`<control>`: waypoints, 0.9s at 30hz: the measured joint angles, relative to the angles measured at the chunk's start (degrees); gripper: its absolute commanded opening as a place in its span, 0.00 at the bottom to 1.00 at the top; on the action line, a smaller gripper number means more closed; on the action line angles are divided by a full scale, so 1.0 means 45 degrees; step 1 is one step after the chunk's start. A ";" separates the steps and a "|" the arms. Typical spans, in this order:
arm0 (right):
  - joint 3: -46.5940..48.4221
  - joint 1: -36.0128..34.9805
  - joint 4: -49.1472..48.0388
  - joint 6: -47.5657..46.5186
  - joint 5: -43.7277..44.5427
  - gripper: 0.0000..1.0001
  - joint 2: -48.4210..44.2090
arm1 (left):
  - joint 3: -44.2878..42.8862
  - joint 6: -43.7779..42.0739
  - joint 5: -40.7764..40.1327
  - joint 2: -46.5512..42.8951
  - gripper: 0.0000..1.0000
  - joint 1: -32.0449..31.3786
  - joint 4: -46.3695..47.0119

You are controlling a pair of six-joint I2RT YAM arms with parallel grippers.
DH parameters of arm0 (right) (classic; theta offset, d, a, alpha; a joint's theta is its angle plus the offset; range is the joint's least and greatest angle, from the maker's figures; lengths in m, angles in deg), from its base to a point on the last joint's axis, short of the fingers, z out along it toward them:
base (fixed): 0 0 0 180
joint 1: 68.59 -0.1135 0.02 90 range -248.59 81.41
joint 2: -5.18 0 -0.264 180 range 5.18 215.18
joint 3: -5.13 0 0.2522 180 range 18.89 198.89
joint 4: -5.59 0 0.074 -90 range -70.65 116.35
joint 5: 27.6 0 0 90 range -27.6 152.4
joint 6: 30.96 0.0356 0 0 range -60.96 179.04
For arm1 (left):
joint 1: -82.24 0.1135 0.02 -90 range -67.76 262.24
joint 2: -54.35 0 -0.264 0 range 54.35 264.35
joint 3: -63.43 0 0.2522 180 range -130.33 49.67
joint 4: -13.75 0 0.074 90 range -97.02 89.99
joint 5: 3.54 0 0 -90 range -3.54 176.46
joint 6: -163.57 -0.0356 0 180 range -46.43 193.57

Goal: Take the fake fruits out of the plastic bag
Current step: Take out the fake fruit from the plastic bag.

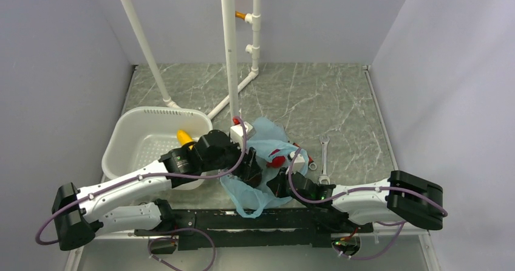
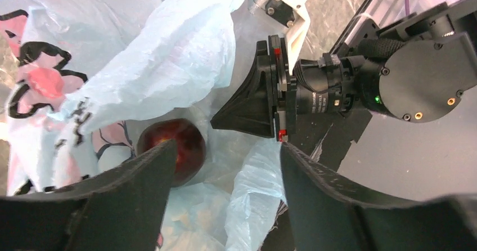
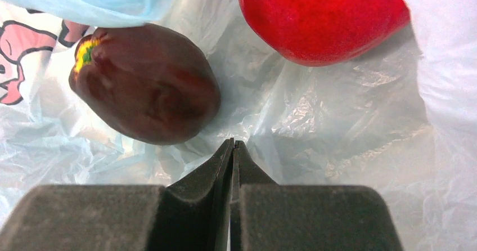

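The light-blue plastic bag (image 1: 262,138) lies at the table's centre, both grippers at its mouth. My left gripper (image 2: 226,155) is open and empty, its left finger (image 2: 140,178) just in front of the dark maroon fruit (image 2: 185,141) inside the bag (image 2: 169,54). My right gripper (image 3: 232,145) is shut, its tips pinching the bag's film (image 3: 337,127), whose creases run to them. The maroon fruit (image 3: 146,85) and the bright red fruit (image 3: 323,17) lie just beyond it. The yellow fruit (image 1: 183,137) lies in the white basket (image 1: 130,138). From above, the left gripper (image 1: 249,175) and the right gripper (image 1: 274,183) nearly meet.
A silver wrench (image 1: 324,158) lies right of the bag. White pipe posts (image 1: 231,52) stand behind it. The right arm's wrist (image 2: 394,82) fills the right side of the left wrist view, close to my left fingers.
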 measured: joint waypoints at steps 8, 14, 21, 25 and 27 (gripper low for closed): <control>0.0000 0.0000 -0.0010 -0.0005 0.0000 0.06 0.0068 | -0.0005 0.0340 0.1205 0.1005 0.58 -0.0053 0.0884; 0.0000 0.0000 -0.0019 -0.0005 0.0000 0.06 0.0107 | -0.0267 0.0223 0.0015 0.3113 0.62 -0.1171 0.0636; 0.0005 0.0000 -0.0083 -0.0010 -0.0005 0.06 0.0253 | -0.0491 0.0170 -0.3648 0.3711 0.85 -0.2429 -0.0325; 0.0005 0.0000 -0.0083 -0.0010 -0.0005 0.06 0.0311 | -0.0491 0.0092 -0.4945 0.3997 0.86 -0.2652 -0.0442; 0.0005 0.0000 -0.0083 -0.0005 -0.0005 0.06 0.0311 | -0.0510 0.0078 -0.5304 0.4279 0.83 -0.2657 -0.0476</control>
